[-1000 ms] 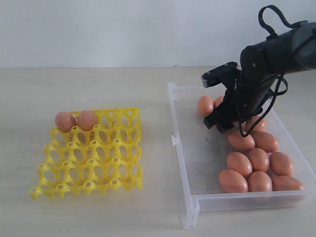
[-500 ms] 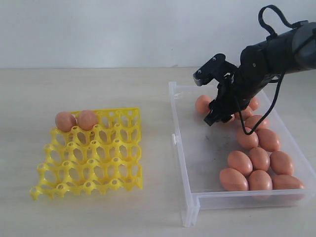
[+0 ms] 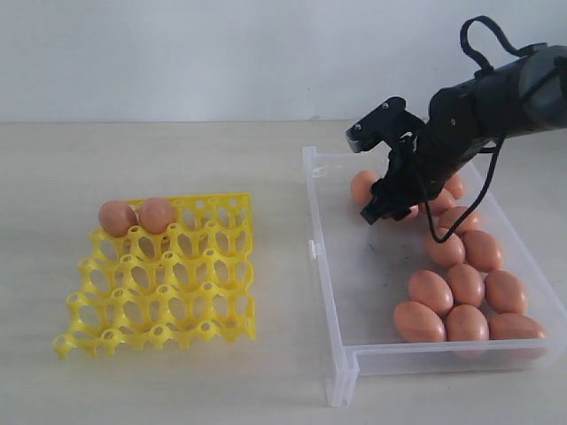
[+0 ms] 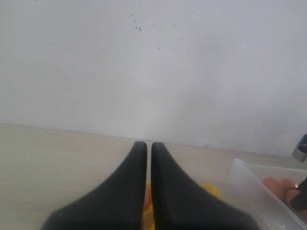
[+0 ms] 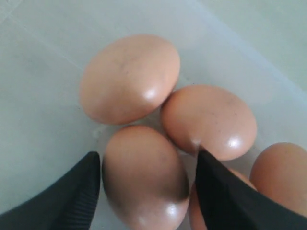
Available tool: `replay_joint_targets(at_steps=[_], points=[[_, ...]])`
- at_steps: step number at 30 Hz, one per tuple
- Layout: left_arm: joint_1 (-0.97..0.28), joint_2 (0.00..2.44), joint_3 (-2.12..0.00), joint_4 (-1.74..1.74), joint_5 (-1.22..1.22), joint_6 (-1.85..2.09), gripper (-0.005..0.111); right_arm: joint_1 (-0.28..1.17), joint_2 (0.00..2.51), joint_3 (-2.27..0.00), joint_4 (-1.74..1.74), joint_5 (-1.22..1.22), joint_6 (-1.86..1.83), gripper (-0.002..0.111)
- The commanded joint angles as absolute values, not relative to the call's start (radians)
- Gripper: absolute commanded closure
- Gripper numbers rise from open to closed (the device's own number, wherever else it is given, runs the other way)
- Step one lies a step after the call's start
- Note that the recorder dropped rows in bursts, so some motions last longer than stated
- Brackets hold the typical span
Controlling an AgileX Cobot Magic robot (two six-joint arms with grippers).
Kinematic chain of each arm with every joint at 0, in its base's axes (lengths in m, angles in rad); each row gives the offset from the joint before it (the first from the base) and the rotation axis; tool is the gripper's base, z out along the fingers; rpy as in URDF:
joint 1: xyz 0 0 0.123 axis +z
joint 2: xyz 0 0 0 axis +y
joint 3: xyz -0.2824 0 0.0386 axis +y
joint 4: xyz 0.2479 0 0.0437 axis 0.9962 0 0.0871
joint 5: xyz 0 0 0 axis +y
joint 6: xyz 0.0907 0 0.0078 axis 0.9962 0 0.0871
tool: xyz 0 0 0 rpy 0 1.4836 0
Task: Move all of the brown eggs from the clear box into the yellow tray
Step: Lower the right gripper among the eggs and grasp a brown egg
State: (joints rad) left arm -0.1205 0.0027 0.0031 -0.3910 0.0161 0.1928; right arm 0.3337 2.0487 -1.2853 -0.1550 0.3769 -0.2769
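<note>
Several brown eggs (image 3: pixel 431 292) lie in the clear box (image 3: pixel 322 266) on the right. Two more eggs (image 3: pixel 117 217) sit in the far-left cups of the yellow tray (image 3: pixel 159 274). My right gripper (image 3: pixel 381 209) is low in the box's far end. In the right wrist view it is open (image 5: pixel 146 163), one finger on each side of a single egg (image 5: pixel 144 177), with a gap still showing on one side. Two other eggs (image 5: pixel 129 79) touch that egg. My left gripper (image 4: pixel 149 146) is shut and empty, held above the table near the tray (image 4: pixel 210 189).
The box's left wall stands between the eggs and the tray. Bare table (image 3: pixel 279 283) lies between tray and box. A white wall (image 3: pixel 221 53) backs the table.
My right gripper has moved a little to the left among the far-left cluster of eggs, staying open. The eggs in the tray and the left gripper have not moved.
</note>
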Motion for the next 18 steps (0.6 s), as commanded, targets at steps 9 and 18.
replay_joint_targets(at_steps=[9, 18], points=[[-0.126, 0.0, 0.0, -0.4, 0.0, 0.185, 0.103, 0.345, 2.127, -1.368, -0.155, 0.405, -0.291, 0.055], [-0.126, 0.0, 0.0, -0.4, 0.0, 0.185, 0.103, 0.349, 2.163, -1.412, -0.125, 0.482, -0.297, 0.082]])
